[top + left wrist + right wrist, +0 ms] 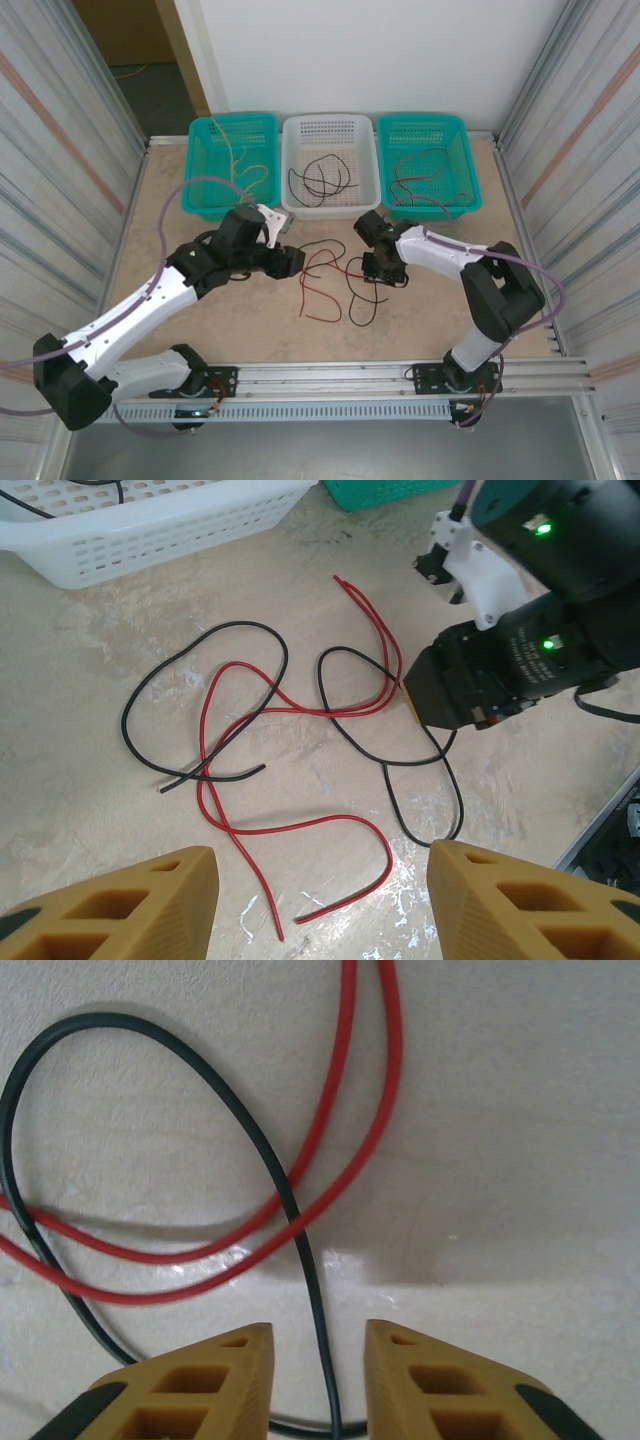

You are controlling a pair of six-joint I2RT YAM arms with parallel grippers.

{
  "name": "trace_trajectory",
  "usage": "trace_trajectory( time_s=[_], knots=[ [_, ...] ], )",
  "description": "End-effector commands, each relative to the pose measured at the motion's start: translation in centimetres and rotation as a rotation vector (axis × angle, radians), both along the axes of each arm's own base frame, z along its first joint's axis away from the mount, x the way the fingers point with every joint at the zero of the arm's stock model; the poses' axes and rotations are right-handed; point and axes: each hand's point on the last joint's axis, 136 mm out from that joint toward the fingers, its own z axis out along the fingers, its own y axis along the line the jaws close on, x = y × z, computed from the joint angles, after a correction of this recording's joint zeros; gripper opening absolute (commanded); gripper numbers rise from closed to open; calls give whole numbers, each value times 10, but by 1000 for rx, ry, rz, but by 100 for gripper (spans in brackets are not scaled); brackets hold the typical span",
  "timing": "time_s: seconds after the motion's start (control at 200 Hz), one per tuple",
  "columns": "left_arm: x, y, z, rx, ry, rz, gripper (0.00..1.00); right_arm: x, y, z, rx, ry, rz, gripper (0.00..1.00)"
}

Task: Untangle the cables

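Note:
Red and black cables lie tangled on the table between my two arms. In the left wrist view a red cable (300, 825) loops over one black cable (180, 670) and crosses a second black cable (440, 780). My left gripper (320, 910) hovers open above the red cable's near ends, holding nothing. My right gripper (318, 1360) is low over the table and open. A black cable (305, 1250) runs between its fingers (200, 1380) without touching them, and two red strands (330, 1200) cross it just ahead. From above, the tangle (320, 285) sits between the left gripper (290, 262) and the right gripper (380, 268).
Three baskets stand along the back. A teal one (200, 170) holds a pale yellow cable (240, 165), a white one (330, 205) holds black cables (320, 180), and a teal one (470, 170) holds red and black cables (420, 170). Metal walls flank the table, and a rail runs along the near edge.

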Motion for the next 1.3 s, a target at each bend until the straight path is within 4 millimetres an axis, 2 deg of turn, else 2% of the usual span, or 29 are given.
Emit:
trace_trajectory(
  time_s=[0.0, 0.205, 0.251, 0.331, 0.386, 0.501, 0.681, 0.792, 0.897, 1.007, 1.087, 1.293],
  knots=[
    [1, 2, 5, -10, -8, 23, 57, 5, 5, -7, -19, 14, 26, 26],
    [3, 1, 7, -9, -17, 22, 57, 3, 1, -17, -38, 57, 9, 19],
    [3, 0, 7, -11, -18, 20, 57, 3, 1, -18, -39, 60, 9, 14],
    [4, -1, 9, -16, -21, 14, 57, 4, 2, -14, -43, 48, 16, 0],
    [4, -5, 12, -27, -25, -1, 57, 6, 4, -5, -53, 14, 39, 0],
    [2, -14, 21, -70, -33, -44, 57, 11, 13, 36, -93, -122, 127, 0],
    [0, -33, 29, -144, -24, -102, 58, 14, 33, 123, -70, -376, 228, 0],
    [2, -40, 28, -142, -12, -112, 57, 18, 28, 169, -62, -489, 207, 0],
    [2, -46, 29, -166, 1, -117, 57, 19, 25, 204, -22, -567, 178, 0],
    [1, -53, 31, -211, 27, -121, 58, 16, 28, 232, 70, -637, 167, 0],
    [-1, -61, 31, -244, 52, -138, 58, 13, 28, 246, 117, -668, 160, 0],
    [-18, -94, 27, -263, 65, -240, 59, 9, 29, 259, 164, -685, 155, 0]
  ],
)
